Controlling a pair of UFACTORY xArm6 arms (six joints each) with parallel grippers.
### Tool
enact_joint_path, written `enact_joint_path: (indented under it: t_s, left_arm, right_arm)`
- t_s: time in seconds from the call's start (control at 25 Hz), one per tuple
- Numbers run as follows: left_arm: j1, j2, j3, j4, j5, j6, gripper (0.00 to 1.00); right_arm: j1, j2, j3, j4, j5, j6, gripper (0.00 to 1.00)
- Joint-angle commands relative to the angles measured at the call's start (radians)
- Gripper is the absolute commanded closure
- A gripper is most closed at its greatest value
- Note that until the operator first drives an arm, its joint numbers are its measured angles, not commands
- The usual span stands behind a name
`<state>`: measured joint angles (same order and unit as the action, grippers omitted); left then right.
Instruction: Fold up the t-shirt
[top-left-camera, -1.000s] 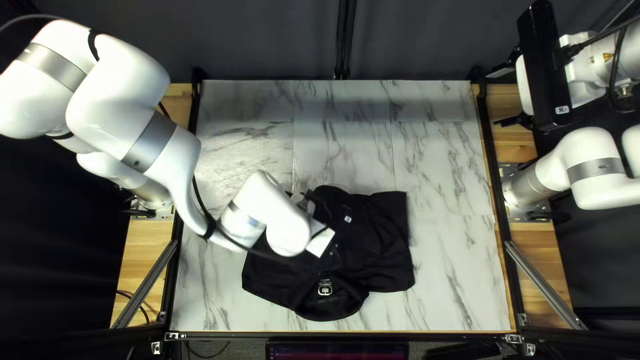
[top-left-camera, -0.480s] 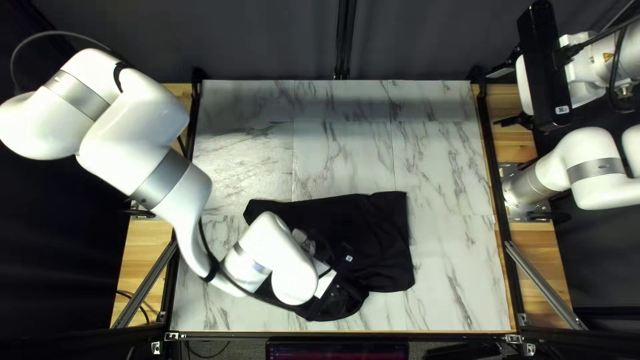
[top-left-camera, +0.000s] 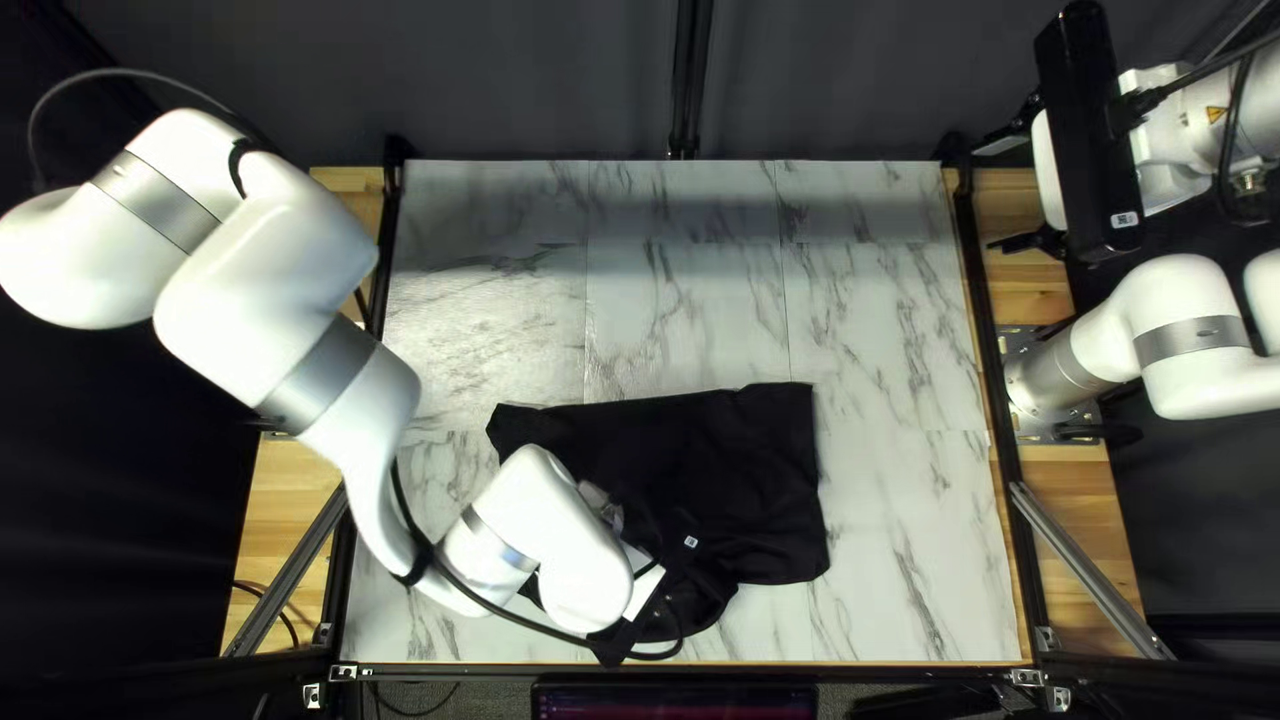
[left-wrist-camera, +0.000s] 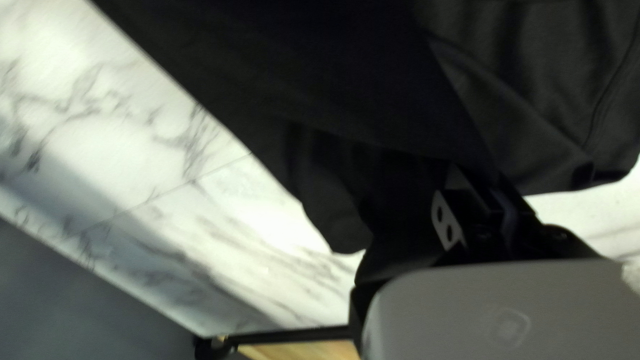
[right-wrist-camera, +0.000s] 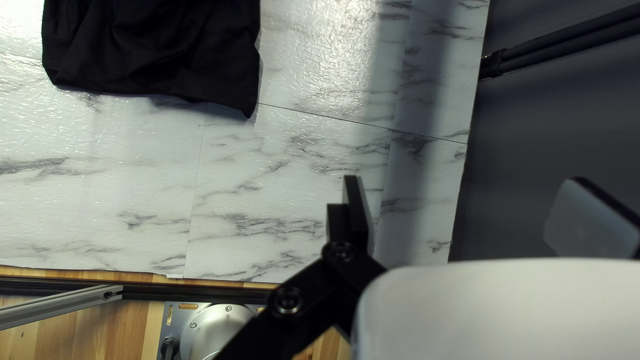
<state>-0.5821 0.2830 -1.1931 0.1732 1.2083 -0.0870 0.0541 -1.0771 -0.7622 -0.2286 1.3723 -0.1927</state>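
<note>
- Collar is now covered; our left gripper, clenched on the t-shirt, reaches lower centre: likely a fold nearing laydown.
- Right gripper spread, upper right.

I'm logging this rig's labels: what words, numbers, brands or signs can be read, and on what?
No text is readable.
White label on the right arm's black camera: too small.
Yellow sign on the right arm: too small.
Small label near the left arm: too small; I cannot tell whether the shirt bears it.
</note>
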Motion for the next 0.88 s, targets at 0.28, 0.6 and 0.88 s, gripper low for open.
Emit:
enact_joint_path:
  t_s: [0.28,0.6,0.88]
  left_arm:
    - [0.032,-0.194,0.152,-0.054,-0.065,0.131,0.0]
    - [0.311,-0.494,0.549,-0.11,-0.347,0.4,0.0]
    - [0.387,-0.587,0.755,-0.352,-0.648,0.482,0.0]
  right_arm:
    - [0.0,0.0,0.0,0.0,0.0,0.0,0.0]
    - [0.0,0.0,0.0,0.0,0.0,0.0,0.0]
    - [0.0,0.0,0.0,0.0,0.0,0.0,0.0]
